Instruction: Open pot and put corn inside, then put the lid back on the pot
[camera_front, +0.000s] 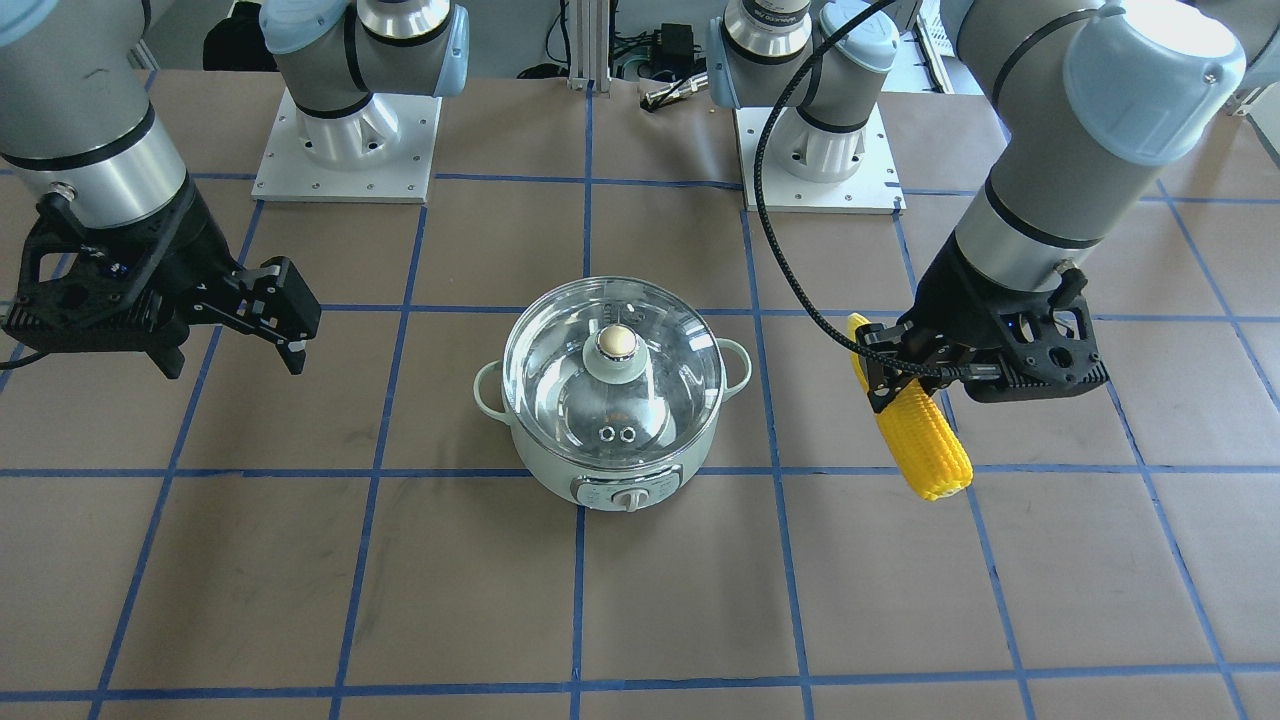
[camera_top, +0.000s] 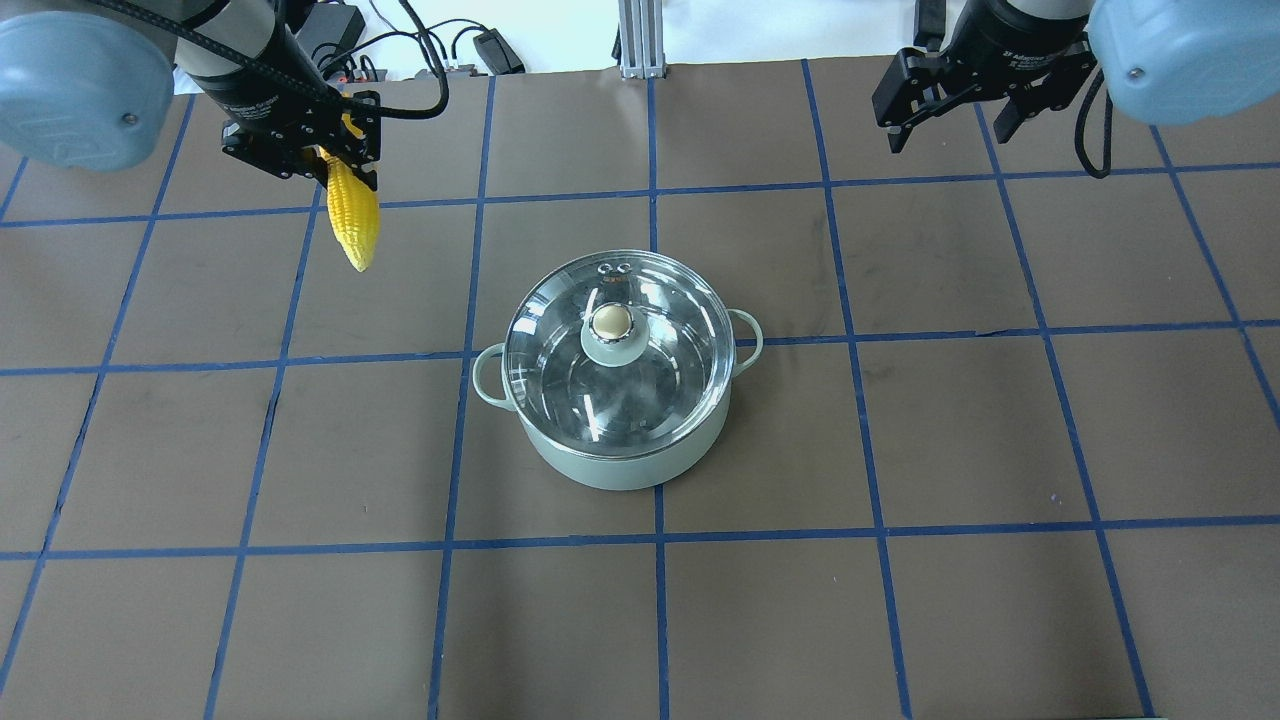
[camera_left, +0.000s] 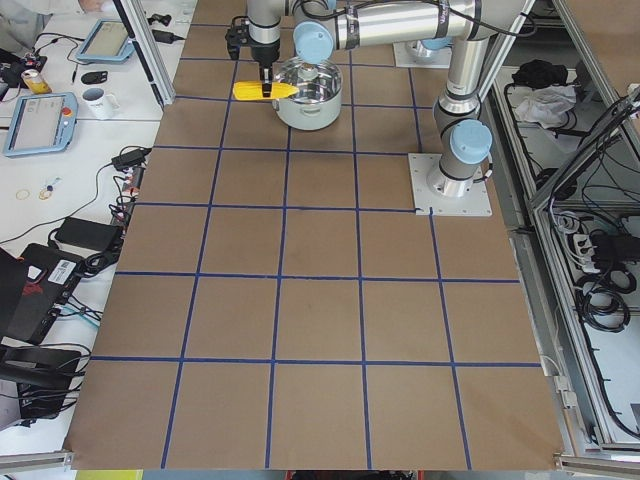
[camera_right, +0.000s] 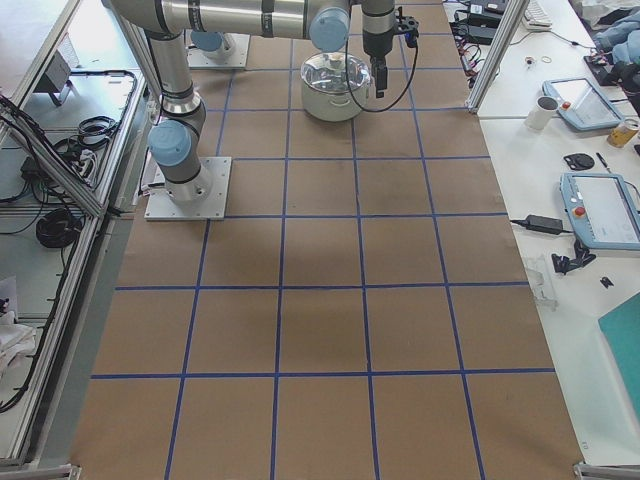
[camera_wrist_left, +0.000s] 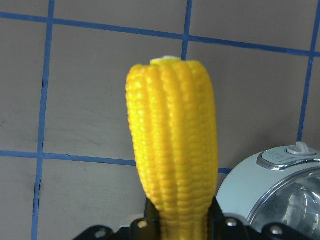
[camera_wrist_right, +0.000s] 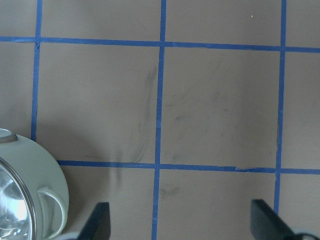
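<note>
The pale mint-green pot (camera_front: 610, 470) stands at the table's middle (camera_top: 620, 462) with the clear glass lid (camera_front: 560, 375) on it, its metallic knob (camera_top: 611, 321) on top. My left gripper (camera_front: 890, 375) is shut on the yellow corn (camera_front: 925, 440) near its pointed end and holds it above the table, off the pot's side (camera_top: 355, 215). In the left wrist view the corn (camera_wrist_left: 172, 145) stands out from the jaws, with the pot's dial edge (camera_wrist_left: 290, 155) at the lower right. My right gripper (camera_front: 235, 350) is open and empty on the pot's other side (camera_top: 948, 135); its fingertips (camera_wrist_right: 97, 220) frame bare table.
Brown paper with a blue tape grid covers the table. The arms' white base plates (camera_front: 345, 150) (camera_front: 815, 165) sit at the robot's edge. A side bench with tablets and a mug (camera_right: 547, 110) runs along the operators' side, and cables lie behind the robot.
</note>
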